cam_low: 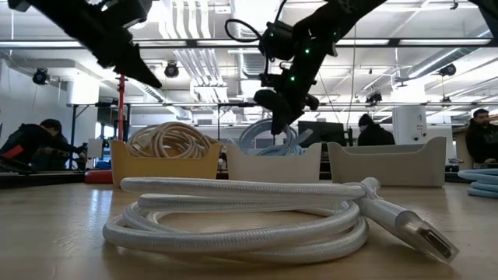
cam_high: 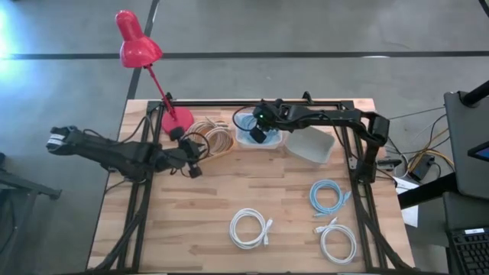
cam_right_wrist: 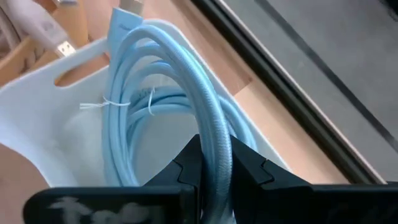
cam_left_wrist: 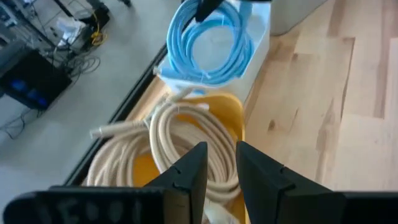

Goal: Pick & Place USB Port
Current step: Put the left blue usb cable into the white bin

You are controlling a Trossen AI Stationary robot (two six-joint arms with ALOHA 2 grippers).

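A light blue coiled cable (cam_right_wrist: 155, 93) hangs partly inside a white bin (cam_right_wrist: 37, 143) at the table's far middle. My right gripper (cam_right_wrist: 214, 165) is shut on this coil just above the bin (cam_low: 272, 165), and also shows in the high view (cam_high: 260, 134). My left gripper (cam_left_wrist: 221, 171) hovers over a beige coiled cable (cam_left_wrist: 180, 137) that lies in a yellow bin (cam_low: 163, 165). Its fingers are slightly apart and hold nothing; it also shows in the high view (cam_high: 193, 166). My right gripper pinches one stretch of the blue coil's loop (cam_right_wrist: 214, 140) between its two fingers, which come from above and point down. The strands run through the gap between the fingers. The rest of the coil hangs below them, with its lower turns (cam_right_wrist: 134, 118) inside the white bin.
An empty white bin (cam_high: 312, 145) stands to the right of the blue cable's bin. Two white coils (cam_high: 250, 228) (cam_high: 338, 243) and a blue coil (cam_high: 328, 195) lie on the near right of the table. A red desk lamp (cam_high: 139, 47) stands at the far left corner.
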